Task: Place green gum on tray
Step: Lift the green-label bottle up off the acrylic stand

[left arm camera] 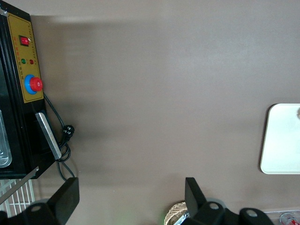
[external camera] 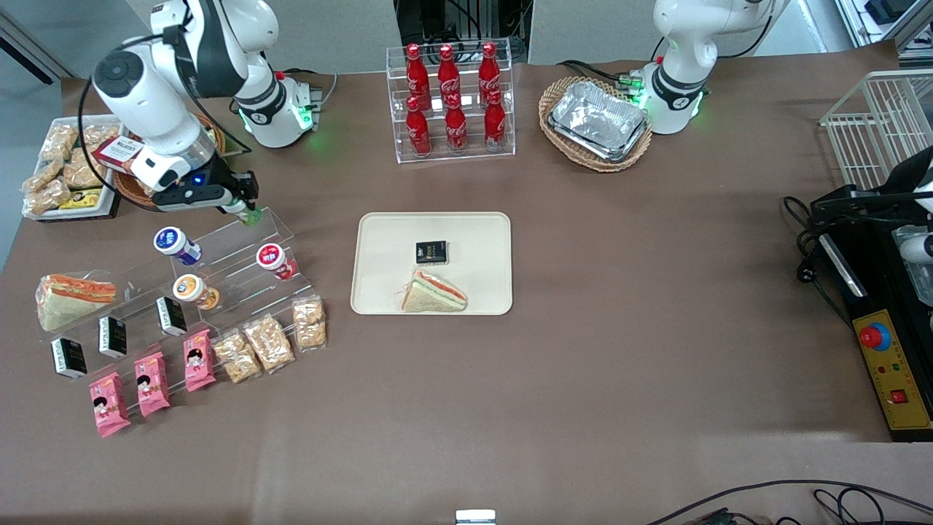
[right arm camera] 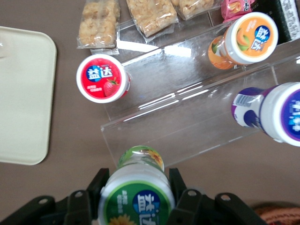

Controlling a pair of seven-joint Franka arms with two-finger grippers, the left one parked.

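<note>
The green gum (right arm camera: 137, 192), a small bottle with a green body and a white lid with a green label, is held above the top step of a clear acrylic stand (external camera: 240, 281). My gripper (right arm camera: 137, 180) is shut on the green gum, one black finger against each side of the lid. In the front view the gripper (external camera: 246, 209) is at the working arm's end of the table, with the green gum (external camera: 252, 216) showing just below it. The cream tray (external camera: 379, 292) lies flat mid-table, nearer to the parked arm than the stand, and its corner shows in the wrist view (right arm camera: 23, 93).
A red-labelled bottle (external camera: 273, 260), a blue-labelled one (external camera: 175, 244) and an orange one (external camera: 193, 289) lie on the stand's steps, with snack packets below. A sandwich (external camera: 434, 293) and a black packet (external camera: 431, 252) are on the tray. A cola rack (external camera: 453, 102) stands farther back.
</note>
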